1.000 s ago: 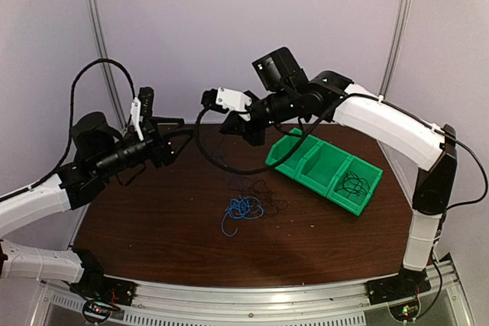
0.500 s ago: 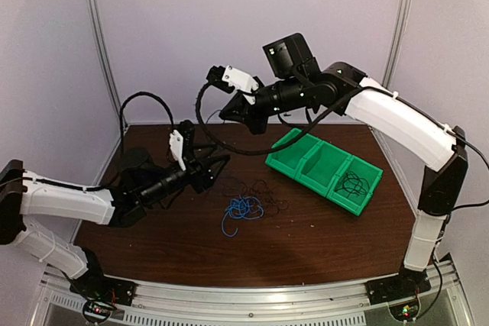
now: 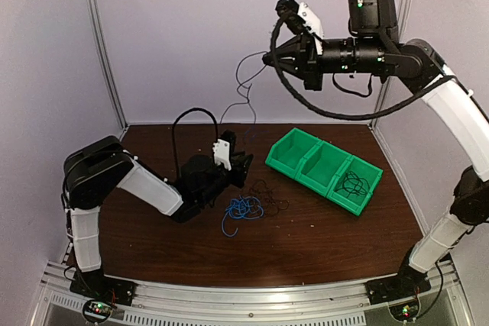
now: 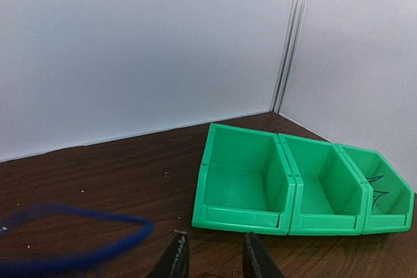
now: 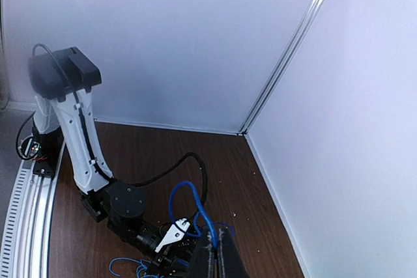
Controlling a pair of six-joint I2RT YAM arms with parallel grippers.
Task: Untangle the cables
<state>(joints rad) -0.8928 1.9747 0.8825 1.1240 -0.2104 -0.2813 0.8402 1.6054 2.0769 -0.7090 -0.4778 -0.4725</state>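
A pile of tangled cables lies mid-table, blue loops (image 3: 243, 208) in front and thin black ones (image 3: 263, 192) behind. My left gripper (image 3: 243, 164) is low at the pile's far left edge, open and empty. In the left wrist view its fingers (image 4: 215, 260) stand apart over the wood, with a blurred blue cable (image 4: 71, 247) to the left. My right gripper (image 3: 267, 59) is raised high above the table, shut on a thin cable (image 3: 243, 89) that hangs down. The right wrist view shows this blue cable (image 5: 189, 194) looped and pinched at the gripper (image 5: 217, 252).
A green bin (image 3: 325, 166) with three compartments stands at the back right; its right compartment holds a black cable (image 3: 353, 183). It also shows in the left wrist view (image 4: 287, 183). The enclosure's walls stand close behind and to the right.
The right arm has risen and swung right, lifting a cable off the table. The left arm has folded down and moved right to the pile.
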